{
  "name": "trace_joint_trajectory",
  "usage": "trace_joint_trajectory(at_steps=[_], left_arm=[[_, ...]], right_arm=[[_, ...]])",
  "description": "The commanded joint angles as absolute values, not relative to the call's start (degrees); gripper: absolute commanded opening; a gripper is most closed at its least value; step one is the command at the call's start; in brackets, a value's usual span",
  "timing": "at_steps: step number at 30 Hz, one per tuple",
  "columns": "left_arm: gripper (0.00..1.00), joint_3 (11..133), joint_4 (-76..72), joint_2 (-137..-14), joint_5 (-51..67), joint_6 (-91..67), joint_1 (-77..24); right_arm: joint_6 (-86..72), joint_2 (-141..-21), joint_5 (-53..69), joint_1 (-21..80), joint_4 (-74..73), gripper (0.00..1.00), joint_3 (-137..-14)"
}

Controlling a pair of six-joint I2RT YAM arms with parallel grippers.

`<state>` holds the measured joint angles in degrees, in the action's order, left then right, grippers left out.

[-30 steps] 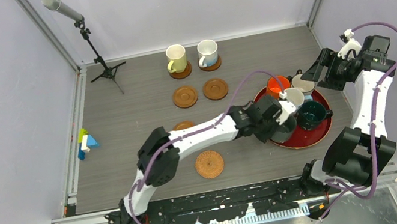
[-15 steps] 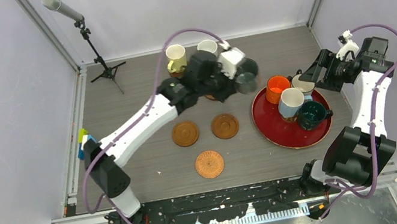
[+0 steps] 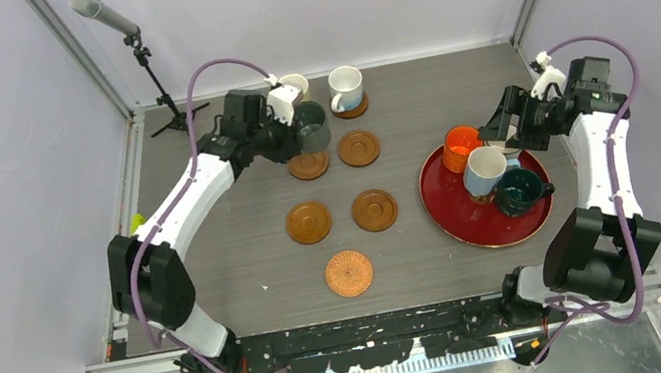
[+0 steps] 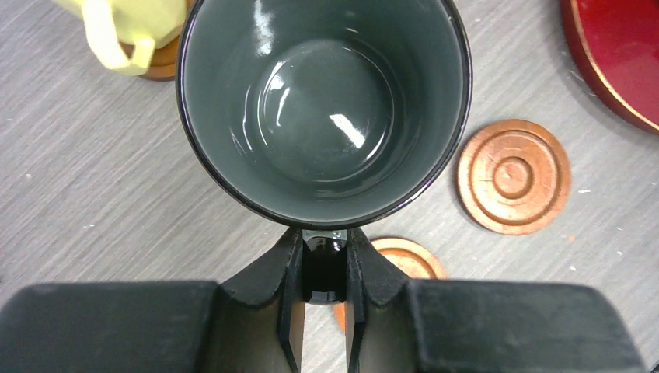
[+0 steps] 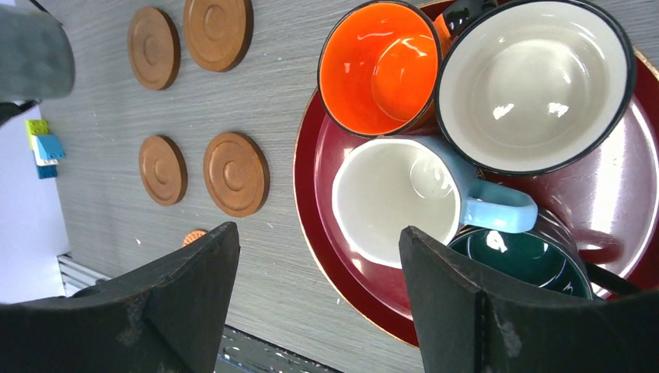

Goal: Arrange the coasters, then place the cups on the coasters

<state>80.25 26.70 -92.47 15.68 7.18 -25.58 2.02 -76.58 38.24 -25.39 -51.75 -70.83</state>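
Note:
My left gripper is shut on the dark handle of the grey-teal cup, holding it upright well above a brown coaster. The pale yellow cup and the white cup each stand on a coaster at the back. Three more brown coasters and the woven one lie bare. My right gripper hangs open over the tray's back part, above the orange, cream, white-and-blue and dark green cups.
The red round tray sits at the right with its cups packed close together. A microphone stand is at the back left corner. Small coloured blocks lie by the left edge, partly behind my left arm.
My left arm has carried the grey-teal cup from the tray across to the back left, over a coaster. My right gripper has shifted a little left over the tray.

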Motion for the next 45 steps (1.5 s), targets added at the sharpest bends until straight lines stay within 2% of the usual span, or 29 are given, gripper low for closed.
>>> trace_joint_trajectory(at_steps=[1,12,22,45], left_arm=[[0.0,79.9,14.1,-93.1,20.1,10.0,-22.4],[0.0,78.7,8.6,-101.4,23.1,10.2,-18.9],[0.0,73.8,6.1,-102.9,22.8,10.8,-18.9],[0.0,71.0,5.2,-104.4,20.3,12.4,-18.9]], right_arm=[[3.0,-77.4,35.3,-23.4,-50.2,0.8,-73.8],[2.9,-78.2,35.2,-22.6,-49.9,0.8,-73.7],[2.8,-78.5,35.1,-22.6,-49.8,0.8,-73.7],[2.6,-78.9,35.0,-22.6,-49.7,0.8,-73.7]])
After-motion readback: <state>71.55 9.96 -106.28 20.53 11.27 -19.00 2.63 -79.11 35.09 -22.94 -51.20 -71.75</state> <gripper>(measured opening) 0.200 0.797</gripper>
